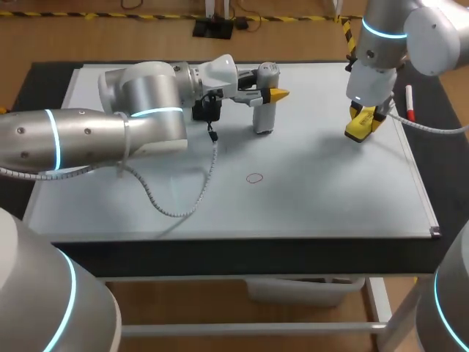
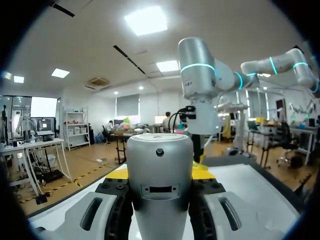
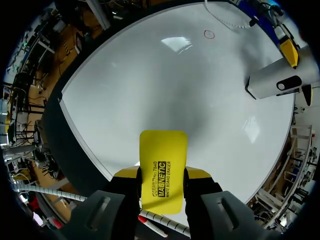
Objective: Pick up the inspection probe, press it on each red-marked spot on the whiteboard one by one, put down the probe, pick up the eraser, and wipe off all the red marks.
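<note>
Probe stage seemingly ending, wipe to come.

From above: clamps inspection probe [image 1: 264,110] upright on far whiteboard [image 1: 330,191] in left gripper [image 1: 268,95], yellow eraser [image 1: 359,128] in right gripper [image 1: 364,117]; one red circle [image 1: 254,177] mid-board. Left wrist: pinches probe [image 2: 160,185] from both sides. Right wrist: grips eraser [image 3: 163,170]; probably calls for releasing probe, then carrying eraser to circle [image 3: 209,34], well apart.

Black lettering in several lines runs lengthwise along the yellow eraser [image 3: 163,170]
</note>
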Controlling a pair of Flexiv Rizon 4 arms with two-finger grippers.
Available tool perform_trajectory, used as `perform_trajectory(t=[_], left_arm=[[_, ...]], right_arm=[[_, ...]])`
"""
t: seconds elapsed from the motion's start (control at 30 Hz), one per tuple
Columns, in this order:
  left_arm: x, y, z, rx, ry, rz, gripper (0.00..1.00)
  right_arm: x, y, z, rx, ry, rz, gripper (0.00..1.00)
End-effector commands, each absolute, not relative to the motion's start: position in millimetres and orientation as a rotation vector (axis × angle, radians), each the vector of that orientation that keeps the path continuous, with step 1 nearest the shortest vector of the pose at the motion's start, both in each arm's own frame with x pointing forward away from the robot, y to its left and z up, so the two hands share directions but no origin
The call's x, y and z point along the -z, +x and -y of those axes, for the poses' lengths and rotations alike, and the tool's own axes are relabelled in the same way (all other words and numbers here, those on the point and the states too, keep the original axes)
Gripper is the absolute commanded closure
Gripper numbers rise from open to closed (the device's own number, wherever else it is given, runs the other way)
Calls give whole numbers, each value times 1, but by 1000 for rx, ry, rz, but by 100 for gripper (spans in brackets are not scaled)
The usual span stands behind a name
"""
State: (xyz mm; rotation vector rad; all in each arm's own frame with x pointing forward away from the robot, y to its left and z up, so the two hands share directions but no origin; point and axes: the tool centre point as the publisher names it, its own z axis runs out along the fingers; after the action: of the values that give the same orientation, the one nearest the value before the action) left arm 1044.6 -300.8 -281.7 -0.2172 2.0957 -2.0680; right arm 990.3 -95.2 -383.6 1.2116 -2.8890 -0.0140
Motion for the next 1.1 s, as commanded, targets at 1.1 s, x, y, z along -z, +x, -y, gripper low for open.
perform_trajectory(t=[1.1], left_arm=[[266, 1036, 284, 2079, -244, -2085, 100]], right_arm=[[383, 991, 96, 11, 1213, 2886, 100]])
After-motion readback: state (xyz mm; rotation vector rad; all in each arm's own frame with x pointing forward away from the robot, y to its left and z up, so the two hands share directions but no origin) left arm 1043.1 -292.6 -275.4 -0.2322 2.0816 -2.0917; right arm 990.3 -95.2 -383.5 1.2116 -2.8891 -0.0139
